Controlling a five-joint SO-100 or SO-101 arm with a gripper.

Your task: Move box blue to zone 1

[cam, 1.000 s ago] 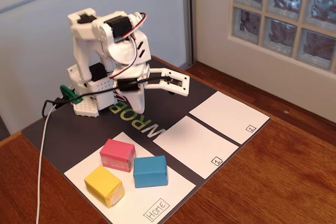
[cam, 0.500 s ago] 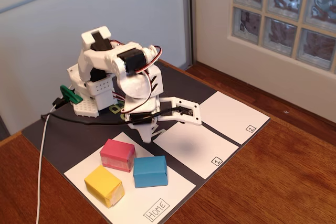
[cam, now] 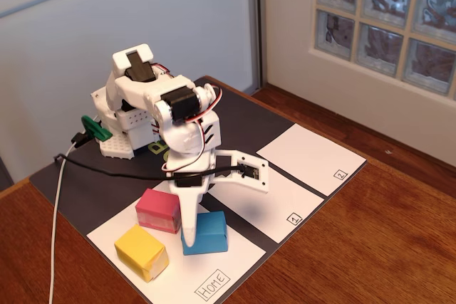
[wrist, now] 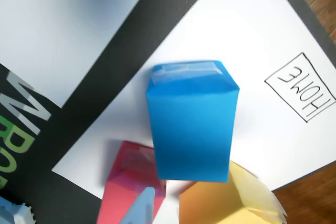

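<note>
Nearest the fixed camera, on the sheet marked "Home" [cam: 214,284], stand three blocks: the yellow block [cam: 142,251] in front, the blue box [cam: 206,233] to its right and the pink block [cam: 158,210] just behind. The blue box is on that sheet, not yet in zone 1 [cam: 269,208], the smaller white rectangle beyond a dark strip of mat [cam: 128,176], on the wooden counter [cam: 370,247]. The pincer [cam: 214,204] is spread wide: one finger reaches down at the left edge of the blue box, between it and the pink block, while the wrist camera's mount juts out to the right, well above the paper. Whether the lower finger touches the box I cannot tell. The risk, as I judge it, is crowding: the pink and yellow blocks lie so near that a closing finger may nudge or pinch a neighbour, and a grip taken on one corner could twist the box or let it slip on the way across. Farther off sit the arm's base and zone 2 [cam: 313,158]. The fixed view alone shows both zones; the wrist view alone shows the taped flap on the box [wrist: 191,121], its neighbours [wrist: 131,182] [wrist: 226,198] crowding its near end, and the bare paper around its other sides.
</note>
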